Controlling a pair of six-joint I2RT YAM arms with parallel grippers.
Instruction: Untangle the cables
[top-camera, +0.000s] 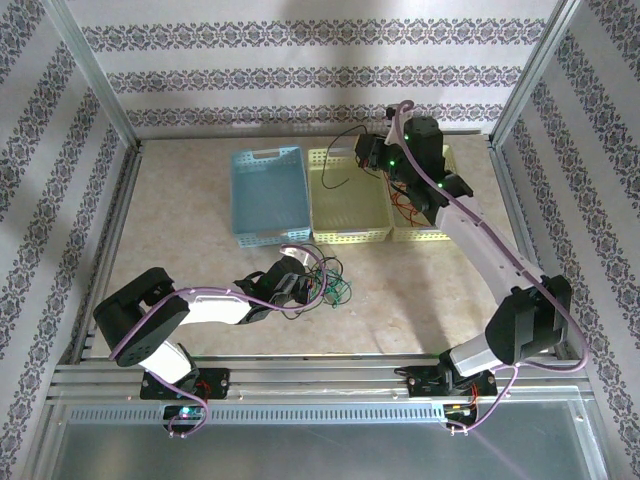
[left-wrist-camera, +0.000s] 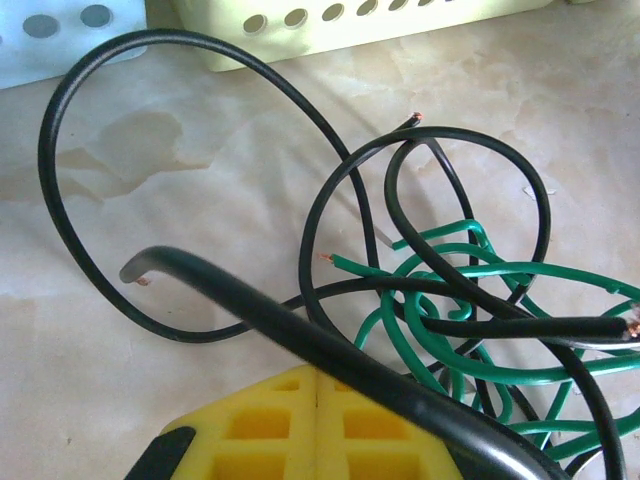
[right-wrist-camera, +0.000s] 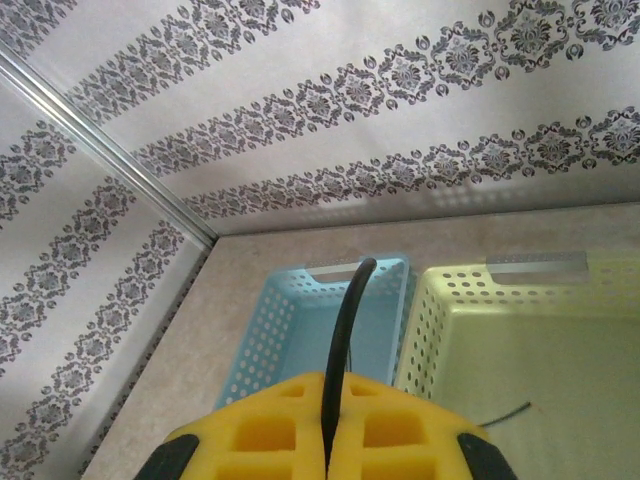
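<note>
Cables (top-camera: 328, 284): glossy green-black loops tangled | left gripper (left-wrist-camera: 317, 385): jaws together | right gripper (right-wrist-camera: 328, 385): clamped on black wire (right-wrist-camera: 345, 310)

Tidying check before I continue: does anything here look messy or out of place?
Yes. A knot of black and green cables sprawls on the table in front of the yellow basket, its loops crossing each other. Also, a black cable pinched in the right fingers hangs above that basket.

Lab robot cell: aluminium frame (top-camera: 103, 90), wallpaper-patterned walls (top-camera: 300, 75)
</note>
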